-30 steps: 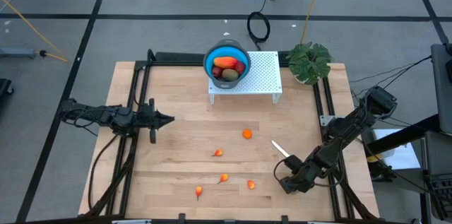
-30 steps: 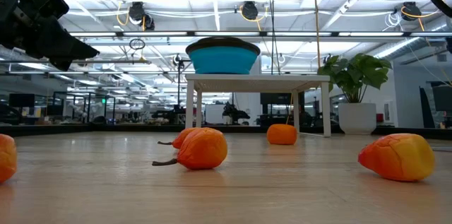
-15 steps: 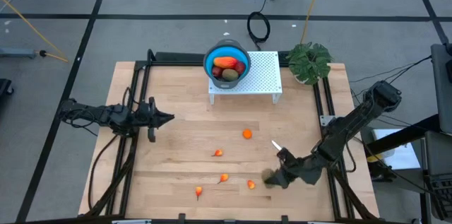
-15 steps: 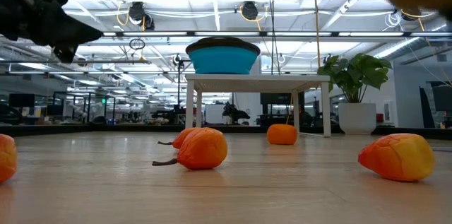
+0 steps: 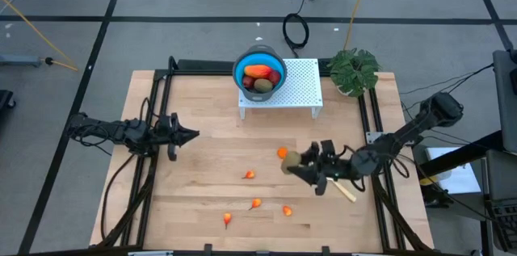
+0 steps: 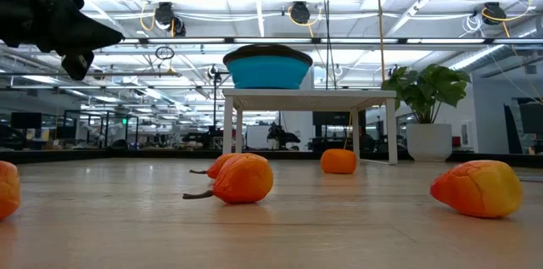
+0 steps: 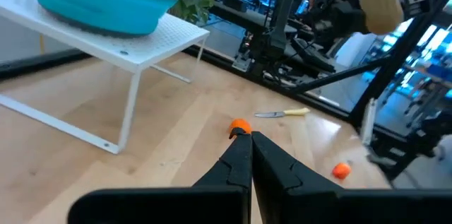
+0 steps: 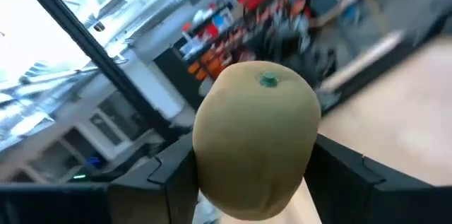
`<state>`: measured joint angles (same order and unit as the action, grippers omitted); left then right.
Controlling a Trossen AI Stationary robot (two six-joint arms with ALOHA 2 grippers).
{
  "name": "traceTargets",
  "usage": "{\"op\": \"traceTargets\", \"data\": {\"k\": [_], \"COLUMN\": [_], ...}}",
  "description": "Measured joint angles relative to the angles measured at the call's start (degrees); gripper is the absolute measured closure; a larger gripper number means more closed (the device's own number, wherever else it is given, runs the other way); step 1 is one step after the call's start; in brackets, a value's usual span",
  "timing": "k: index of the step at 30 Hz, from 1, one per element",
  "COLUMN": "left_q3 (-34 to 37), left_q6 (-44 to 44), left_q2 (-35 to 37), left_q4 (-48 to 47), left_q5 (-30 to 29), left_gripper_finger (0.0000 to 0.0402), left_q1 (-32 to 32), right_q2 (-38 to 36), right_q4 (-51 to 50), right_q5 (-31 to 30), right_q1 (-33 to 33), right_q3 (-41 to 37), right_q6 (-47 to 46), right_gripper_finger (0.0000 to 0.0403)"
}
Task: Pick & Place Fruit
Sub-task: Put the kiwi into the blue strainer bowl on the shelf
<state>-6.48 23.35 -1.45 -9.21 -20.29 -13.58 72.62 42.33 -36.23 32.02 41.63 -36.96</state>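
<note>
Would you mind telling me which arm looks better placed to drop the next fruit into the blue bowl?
Right, probably. The right gripper already grips a brown-green oval fruit, lifted over the wooden table. The left gripper waits shut and empty; the round blue bowl sits on the white stand.

The blue bowl (image 5: 258, 74) seemingly hides part of its fruit.
</note>
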Motion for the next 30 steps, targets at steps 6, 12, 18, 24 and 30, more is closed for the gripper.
{"op": "traceTargets", "data": {"k": [6, 12, 18, 24, 30], "left_q3": [0.0, 0.0, 0.0, 0.0, -0.02], "left_q6": [5.74, 7.22, 8.65, 7.05, 6.36], "left_q2": [0.0, -0.02, -0.02, -2.63, -10.35], "left_q4": [0.08, 3.12, 11.43, 22.71, 33.9], "left_q5": [2.78, 2.84, 1.95, -1.0, -2.74], "left_gripper_finger": [0.0396, 0.0386, 0.0334, 0.0262, 0.0193], "left_q1": [0.0, 0.0, 0.0, 0.0, 0.0], "right_q2": [0.02, 0.02, 0.02, 0.02, 0.02], "right_q4": [2.8, 2.46, 2.44, 2.45, 2.45], "right_q5": [-0.04, 0.09, 0.27, 0.53, 5.05], "right_q1": [-5.05, -9.78, -13.7, -16.3, -18.33], "right_q3": [0.0, 0.0, 0.0, 0.0, 0.0], "right_q6": [15.59, 26.01, 39.17, 53.96, 66.34], "right_gripper_finger": [0.0195, 0.0195, 0.0195, 0.0195, 0.0195]}}
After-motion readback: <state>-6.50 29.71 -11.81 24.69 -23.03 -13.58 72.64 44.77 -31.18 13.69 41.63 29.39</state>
